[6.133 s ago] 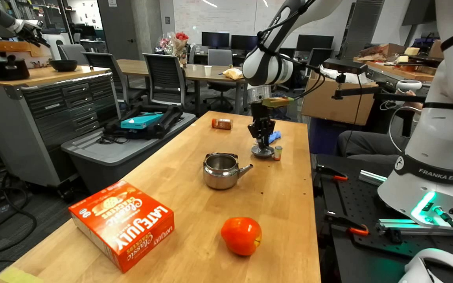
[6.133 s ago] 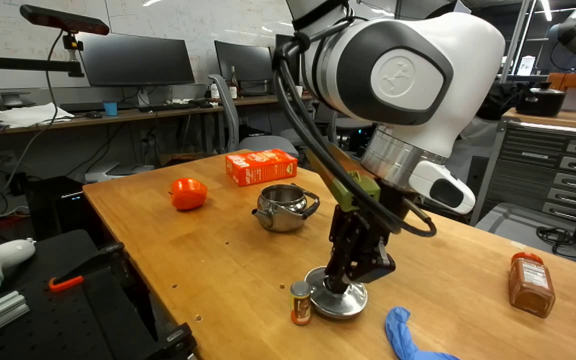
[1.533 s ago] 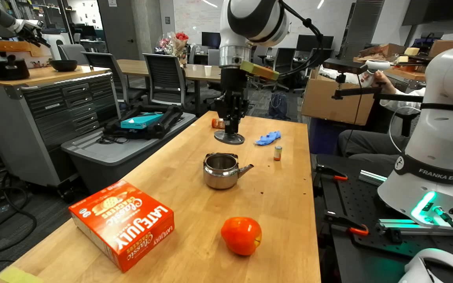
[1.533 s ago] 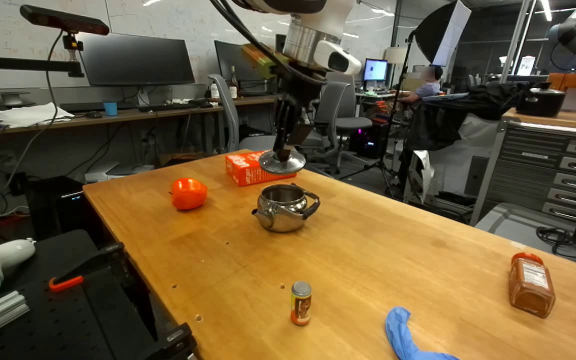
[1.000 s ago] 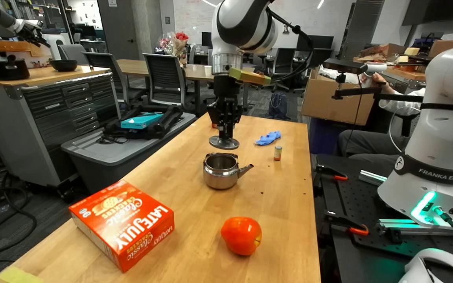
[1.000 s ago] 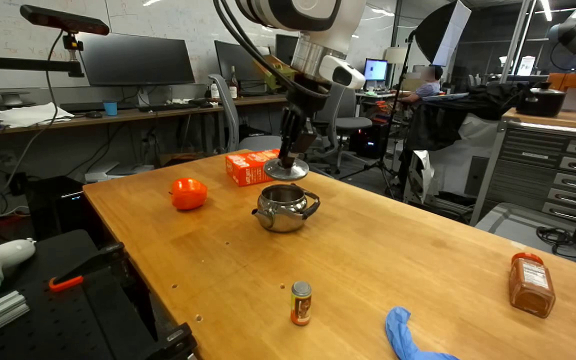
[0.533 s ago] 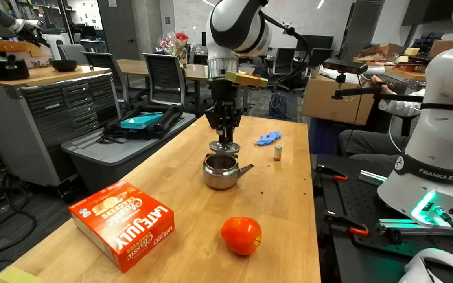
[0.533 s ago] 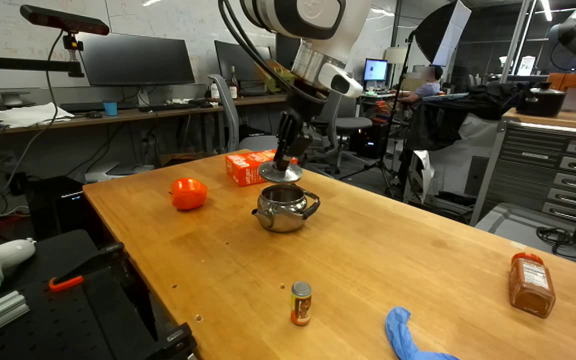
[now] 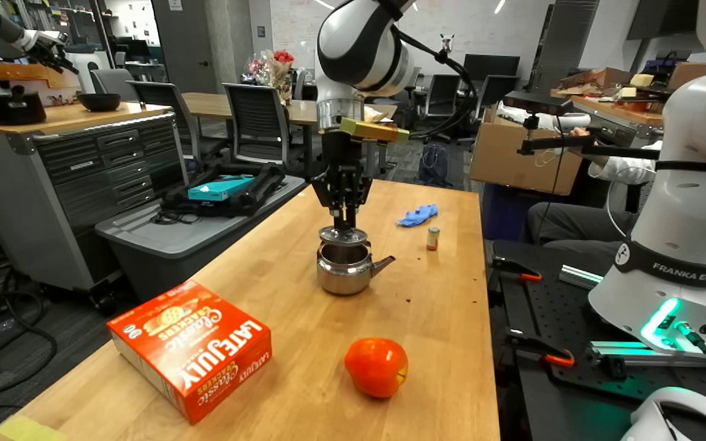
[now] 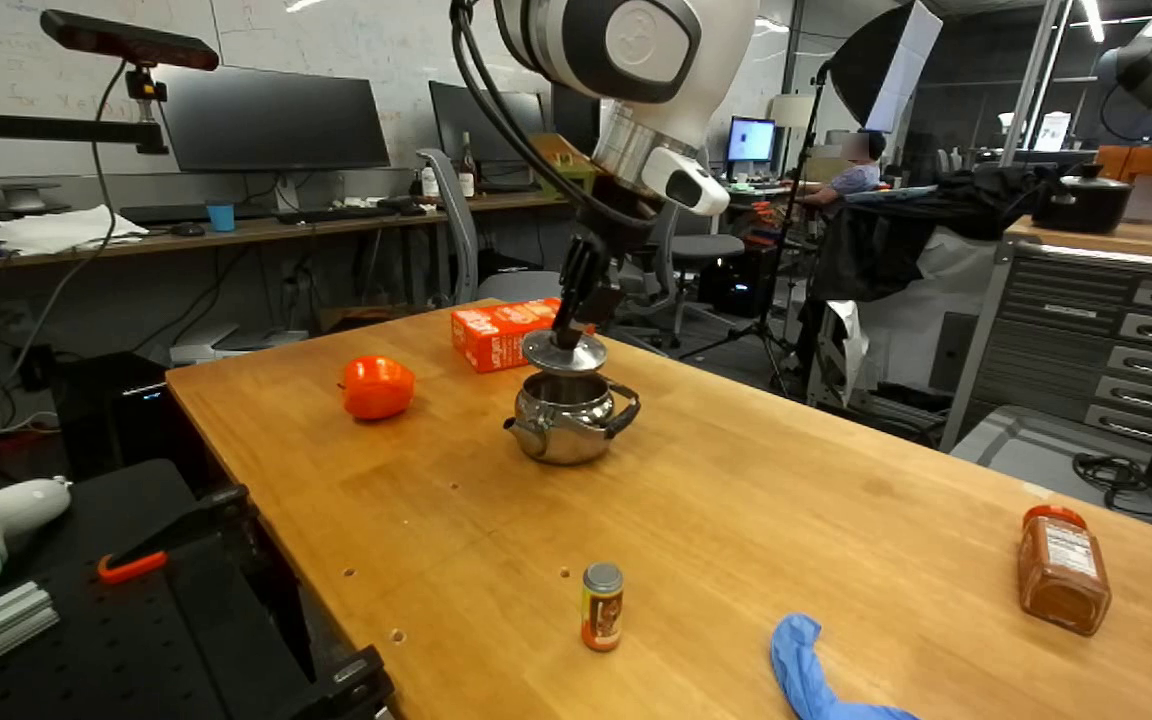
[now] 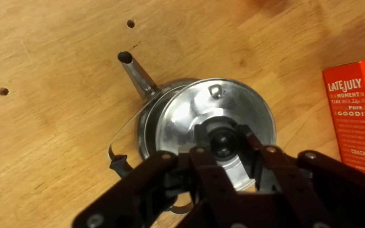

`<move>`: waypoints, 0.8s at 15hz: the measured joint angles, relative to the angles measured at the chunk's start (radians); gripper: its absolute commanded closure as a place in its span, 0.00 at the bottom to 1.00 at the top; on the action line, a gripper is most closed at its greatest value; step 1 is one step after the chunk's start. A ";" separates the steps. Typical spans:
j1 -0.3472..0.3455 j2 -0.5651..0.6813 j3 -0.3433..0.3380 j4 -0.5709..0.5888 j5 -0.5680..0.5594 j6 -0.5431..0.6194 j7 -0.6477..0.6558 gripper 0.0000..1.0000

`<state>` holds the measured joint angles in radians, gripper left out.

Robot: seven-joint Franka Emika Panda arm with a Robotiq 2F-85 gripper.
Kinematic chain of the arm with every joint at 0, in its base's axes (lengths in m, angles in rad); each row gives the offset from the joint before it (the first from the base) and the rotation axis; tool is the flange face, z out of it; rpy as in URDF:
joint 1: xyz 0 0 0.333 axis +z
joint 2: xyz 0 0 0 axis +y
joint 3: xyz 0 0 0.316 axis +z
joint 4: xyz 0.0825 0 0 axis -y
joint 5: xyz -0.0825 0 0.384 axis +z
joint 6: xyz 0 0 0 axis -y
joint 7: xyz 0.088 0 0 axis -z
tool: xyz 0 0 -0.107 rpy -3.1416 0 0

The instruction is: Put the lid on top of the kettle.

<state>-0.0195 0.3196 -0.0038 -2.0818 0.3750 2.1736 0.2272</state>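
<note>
The lid (image 9: 336,237) is a shiny round metal disc with a black knob. It also shows in an exterior view (image 10: 564,352) and in the wrist view (image 11: 246,104). My gripper (image 9: 344,222) points down and is shut on the lid's knob, with one finger on each side (image 11: 223,132). The steel kettle (image 9: 342,278) stands upright and open on the table; it is also in an exterior view (image 10: 561,432). The lid hangs slightly above the kettle's mouth, roughly level. In the wrist view a crescent of the kettle's mouth (image 11: 152,129) shows on the spout side.
An orange-red cracker box (image 9: 190,349) and an orange-red fruit (image 9: 377,367) lie near the kettle. A small shaker (image 10: 602,605), a blue glove (image 10: 804,665) and a brown spice jar (image 10: 1063,570) are farther off. The kettle's dark handle (image 10: 623,412) is folded to the side.
The lid was on the table beside the shaker in my gripper; it has been lifted, carried to the kettle, and lowered close over its mouth. The kettle has not moved.
</note>
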 measured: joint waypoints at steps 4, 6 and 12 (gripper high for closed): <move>0.000 0.040 0.000 0.028 0.002 0.000 0.028 0.86; 0.000 0.058 -0.001 0.040 0.002 0.000 0.041 0.86; 0.000 0.094 -0.004 0.063 0.002 0.000 0.074 0.86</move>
<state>-0.0199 0.4139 -0.0081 -2.0184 0.3772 2.1736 0.3010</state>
